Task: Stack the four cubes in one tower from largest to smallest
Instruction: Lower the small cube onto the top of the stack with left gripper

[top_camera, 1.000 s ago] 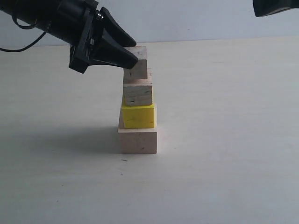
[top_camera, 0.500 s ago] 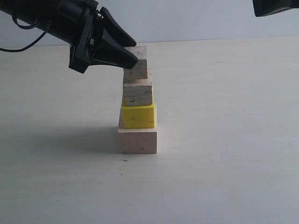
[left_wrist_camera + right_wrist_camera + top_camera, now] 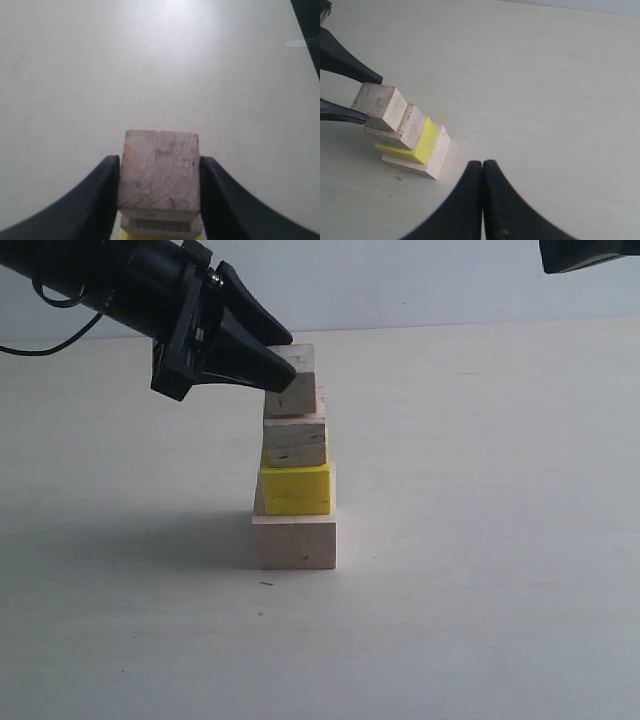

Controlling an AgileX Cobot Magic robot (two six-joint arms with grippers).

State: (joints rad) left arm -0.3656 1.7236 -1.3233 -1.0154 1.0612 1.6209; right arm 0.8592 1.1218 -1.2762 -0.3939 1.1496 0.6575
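Observation:
The tower stands mid-table: the pale pinkish largest cube (image 3: 295,542) at the bottom, then the yellow cube (image 3: 296,490), then the tan layered cube (image 3: 295,443). The greyish-beige smallest cube (image 3: 299,380) sits on top, slightly tilted and offset. My left gripper (image 3: 289,360) comes in from the upper left and is shut on this top cube (image 3: 159,170), one black finger (image 3: 102,190) pressed against each side. My right gripper (image 3: 483,166) hangs shut and empty, high and apart from the tower (image 3: 415,140); only a bit of its arm (image 3: 588,252) shows in the exterior view.
The pale tabletop (image 3: 480,540) spreads around the tower, with a light wall behind it. A black cable (image 3: 40,345) trails from the left arm at the far left.
The left gripper and the smallest cube have dropped a little, bringing the cube down onto the tan cube. The right gripper has not moved.

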